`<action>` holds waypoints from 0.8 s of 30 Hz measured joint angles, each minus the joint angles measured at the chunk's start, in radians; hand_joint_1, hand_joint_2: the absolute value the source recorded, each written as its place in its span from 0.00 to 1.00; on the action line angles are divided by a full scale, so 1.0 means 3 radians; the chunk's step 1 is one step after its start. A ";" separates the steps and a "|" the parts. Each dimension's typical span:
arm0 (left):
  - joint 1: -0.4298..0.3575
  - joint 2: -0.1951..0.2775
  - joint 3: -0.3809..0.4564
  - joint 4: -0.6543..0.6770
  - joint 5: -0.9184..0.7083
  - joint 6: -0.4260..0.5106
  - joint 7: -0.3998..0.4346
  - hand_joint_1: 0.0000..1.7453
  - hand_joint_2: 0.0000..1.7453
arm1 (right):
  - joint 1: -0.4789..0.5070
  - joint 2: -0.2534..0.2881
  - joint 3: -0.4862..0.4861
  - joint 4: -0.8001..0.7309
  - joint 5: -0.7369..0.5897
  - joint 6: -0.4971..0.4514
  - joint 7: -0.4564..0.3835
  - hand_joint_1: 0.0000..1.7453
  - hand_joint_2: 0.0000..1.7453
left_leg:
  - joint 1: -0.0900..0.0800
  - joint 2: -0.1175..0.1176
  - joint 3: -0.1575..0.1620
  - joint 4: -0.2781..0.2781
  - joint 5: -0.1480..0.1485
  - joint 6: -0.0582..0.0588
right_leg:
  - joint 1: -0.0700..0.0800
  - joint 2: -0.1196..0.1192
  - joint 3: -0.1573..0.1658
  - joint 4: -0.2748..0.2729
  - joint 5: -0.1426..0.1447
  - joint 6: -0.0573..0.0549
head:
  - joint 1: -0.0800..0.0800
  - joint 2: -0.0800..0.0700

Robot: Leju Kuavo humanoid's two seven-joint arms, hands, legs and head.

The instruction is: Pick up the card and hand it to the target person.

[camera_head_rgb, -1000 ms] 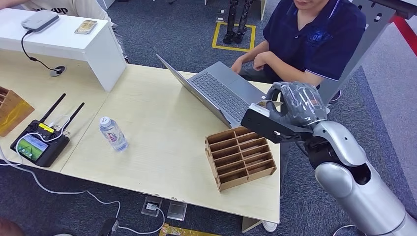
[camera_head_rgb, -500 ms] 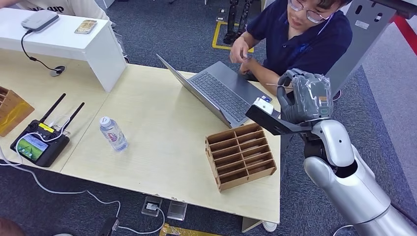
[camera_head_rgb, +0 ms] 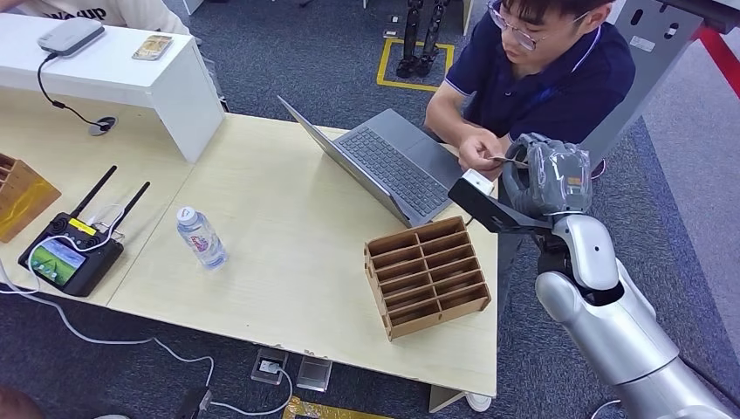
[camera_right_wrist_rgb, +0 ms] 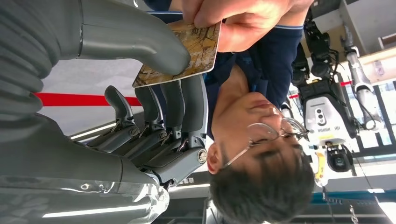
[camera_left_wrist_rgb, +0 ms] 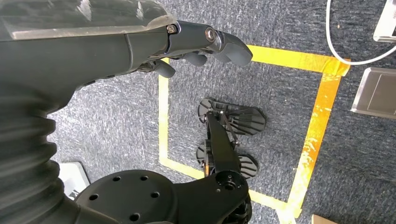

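The card (camera_right_wrist_rgb: 187,51), brown with a marbled pattern, sits pinched between the thumb and fingers of my right hand (camera_right_wrist_rgb: 154,88). In the head view my right hand (camera_head_rgb: 550,175) is raised past the table's far right corner, and the card (camera_head_rgb: 506,160) shows edge-on. A person in a dark blue shirt (camera_head_rgb: 558,78) sits behind the laptop and leans toward it. The person's hand (camera_head_rgb: 480,153) grips the card's outer end, so the person's hand (camera_right_wrist_rgb: 233,18) and mine hold the card together. My left hand (camera_left_wrist_rgb: 201,46) hangs over the floor and holds nothing.
An open laptop (camera_head_rgb: 393,161) lies in front of the person. A wooden slotted organizer (camera_head_rgb: 426,275) stands near the table's right front. A water bottle (camera_head_rgb: 201,237), a black controller with antennas (camera_head_rgb: 70,253) and a white riser (camera_head_rgb: 113,70) stand to the left.
My right hand moved toward the person with the card. The person leaned forward, reached out and took hold of the card's free end.
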 joint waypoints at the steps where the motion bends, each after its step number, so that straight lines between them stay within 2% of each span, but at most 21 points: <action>1: 0.0000 0.0000 0.0000 0.0000 0.0000 0.0000 0.0000 0.00 1.00 | 0.0000 0.0003 -0.0002 0.0016 -0.0002 0.0000 -0.0001 0.80 1.00 | 0.0000 0.0000 0.0000 0.0000 0.0000 0.0000 | 0.0000 0.0000 0.0000 0.0000 0.0000 0.0000 | 0.0000 0.0000; 4: 0.0000 0.0000 0.0000 0.0000 -0.0002 0.0004 -0.0001 0.00 1.00 | 0.0001 0.0018 -0.0008 0.0061 -0.0002 0.0004 -0.0003 0.20 1.00 | 0.0000 0.0000 0.0000 0.0000 0.0000 0.0000 | 0.0000 0.0000 0.0000 0.0000 0.0000 0.0000 | -0.0001 0.0000; 5: 0.0000 0.0000 0.0000 0.0000 -0.0012 0.0010 -0.0005 0.00 0.75 | 0.0001 0.0025 -0.0011 0.0073 -0.0003 0.0010 -0.0004 0.00 1.00 | 0.0000 0.0000 0.0000 0.0000 0.0000 0.0000 | 0.0000 0.0000 0.0000 0.0000 0.0000 0.0000 | -0.0001 0.0000; 8: 0.0000 0.0000 -0.0017 0.0000 -0.0063 0.0042 -0.0063 0.00 0.00 | 0.0004 0.0035 -0.0018 0.0096 -0.0033 0.0034 -0.0014 0.00 1.00 | 0.0000 0.0000 0.0000 0.0000 0.0000 0.0000 | 0.0000 0.0000 0.0000 0.0000 0.0000 0.0000 | -0.0001 0.0000; 10: 0.0000 0.0000 -0.0026 0.0000 -0.0063 0.0047 -0.0111 0.00 0.00 | 0.0022 0.0042 -0.0030 0.0098 -0.0221 0.0046 -0.0100 0.00 1.00 | 0.0000 0.0000 0.0001 0.0000 0.0000 0.0000 | 0.0000 0.0000 0.0000 0.0000 0.0000 0.0000 | -0.0001 0.0000; 17: 0.0002 0.0000 -0.0027 0.0000 0.0009 0.0068 -0.0118 0.00 0.00 | 0.0199 0.0077 -0.0178 0.0032 -0.1396 0.0067 -0.0670 0.00 1.00 | 0.0000 0.0000 0.0001 0.0000 0.0000 0.0000 | 0.0000 0.0000 0.0000 0.0000 0.0000 0.0000 | 0.0000 0.0000; 22: 0.0004 0.0000 -0.0026 0.0000 0.0041 0.0092 -0.0073 0.00 0.00 | 0.0361 0.0077 -0.0251 -0.0161 -0.2104 0.0090 -0.0887 0.00 1.00 | 0.0000 0.0000 0.0001 0.0000 0.0000 0.0000 | 0.0000 0.0000 0.0000 0.0000 0.0000 0.0000 | -0.0001 0.0000; 24: 0.0004 0.0000 -0.0026 0.0000 0.0050 0.0101 -0.0071 0.00 0.00 | 0.0409 0.0073 -0.0261 -0.0231 -0.2244 0.0100 -0.0922 0.00 1.00 | 0.0000 0.0001 0.0002 0.0000 0.0000 0.0000 | 0.0000 0.0001 0.0000 0.0000 0.0000 0.0000 | -0.0001 0.0000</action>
